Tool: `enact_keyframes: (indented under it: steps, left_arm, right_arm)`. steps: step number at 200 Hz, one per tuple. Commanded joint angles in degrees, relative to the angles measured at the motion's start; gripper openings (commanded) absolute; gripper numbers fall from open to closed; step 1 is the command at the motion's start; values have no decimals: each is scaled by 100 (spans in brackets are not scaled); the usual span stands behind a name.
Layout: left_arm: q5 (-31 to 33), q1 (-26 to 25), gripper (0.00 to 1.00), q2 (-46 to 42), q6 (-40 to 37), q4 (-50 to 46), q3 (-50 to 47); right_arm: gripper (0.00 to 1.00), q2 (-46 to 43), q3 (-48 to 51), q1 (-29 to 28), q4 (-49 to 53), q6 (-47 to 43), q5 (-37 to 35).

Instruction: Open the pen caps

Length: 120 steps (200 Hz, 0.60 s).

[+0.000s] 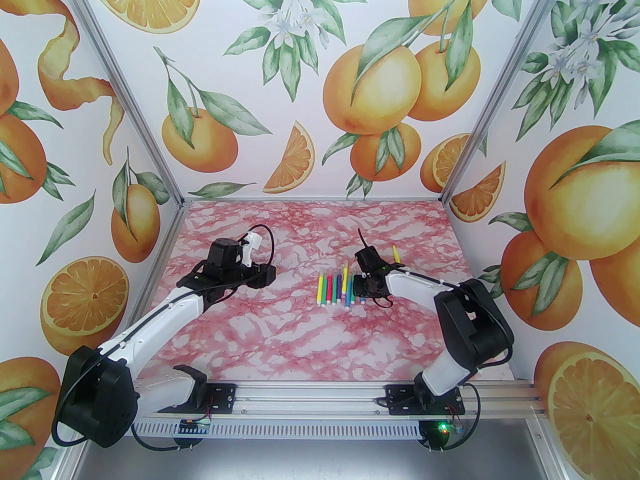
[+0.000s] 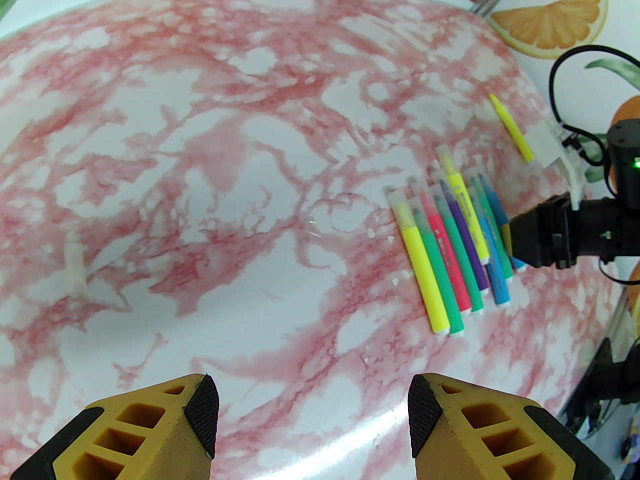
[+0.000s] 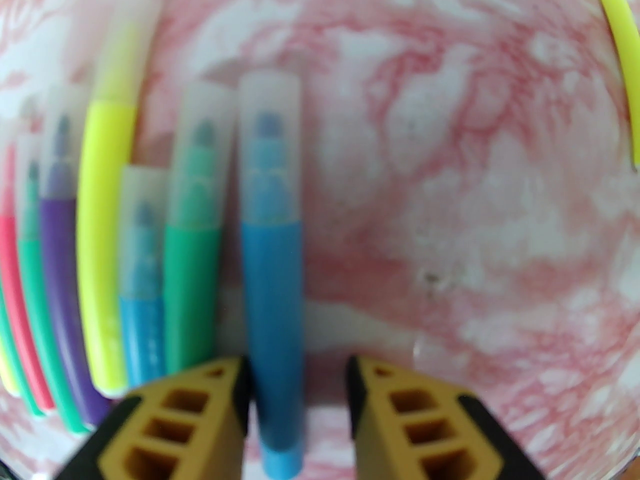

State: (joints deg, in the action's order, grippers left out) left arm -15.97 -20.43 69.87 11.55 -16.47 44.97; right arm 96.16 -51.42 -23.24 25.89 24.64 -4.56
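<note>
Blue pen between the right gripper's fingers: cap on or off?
On. The pale translucent cap covers the tip end of the blue pen and meets its body; the felt tip shows through it in the right wrist view.

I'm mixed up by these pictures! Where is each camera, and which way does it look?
Top: above, behind the arms, looking down on the table; both arms show.
Left wrist: faces across the table toward the pens; left gripper shows.
Right wrist: close above a blue pen; right gripper straddles it.
All share the pens.
</note>
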Motion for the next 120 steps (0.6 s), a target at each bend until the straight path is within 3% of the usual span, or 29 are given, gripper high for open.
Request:
enact_keyframes:
  steps: [1, 120]
  left_arm:
    - [34, -32, 67, -156, -96, 136, -88]
    - [122, -32, 67, -290, -301, -52, -57]
  right_arm:
    - [37, 216, -192, -24, 454, 40, -258]
    - [30, 1102, -1160, -29, 1401, -361, -371]
